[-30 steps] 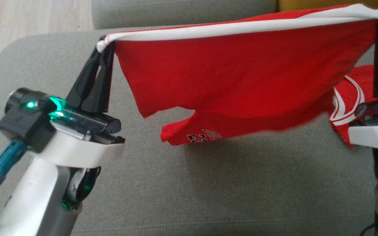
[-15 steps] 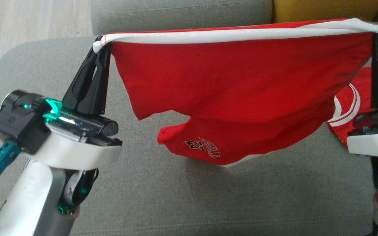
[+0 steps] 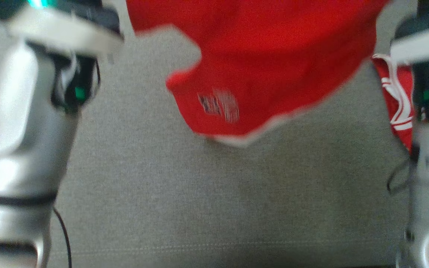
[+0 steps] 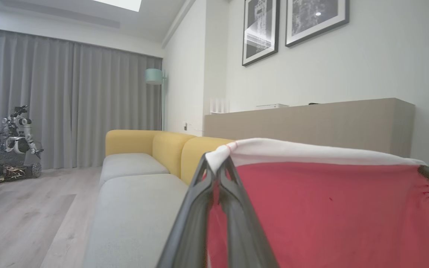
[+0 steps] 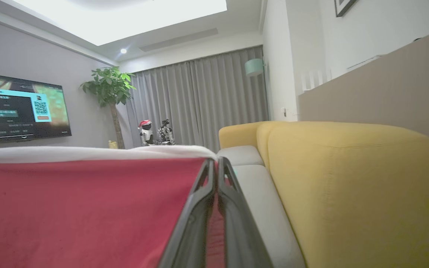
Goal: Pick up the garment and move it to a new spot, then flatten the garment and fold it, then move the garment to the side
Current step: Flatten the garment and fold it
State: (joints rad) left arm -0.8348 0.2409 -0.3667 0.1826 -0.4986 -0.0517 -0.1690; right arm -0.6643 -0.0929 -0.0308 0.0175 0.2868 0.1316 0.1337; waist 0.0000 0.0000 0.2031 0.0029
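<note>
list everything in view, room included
garment: one, red, white hem, stretched between both end effectors above the sofa seat
sofa seat: one, grey, under garment
sofa back: one, yellow, behind the seat
framed pictures: two, black, wall above the sofa
curtains: grey, far wall
lamp: one, teal, near curtains
television: one, lit, side wall
plant: one, green, beside the television
other robot: at least one, white, near curtains
left end effector: black, shut on the hem
right end effector: black, shut on the hem

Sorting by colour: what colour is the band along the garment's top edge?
White band, red garment; best in left wrist view.
</note>
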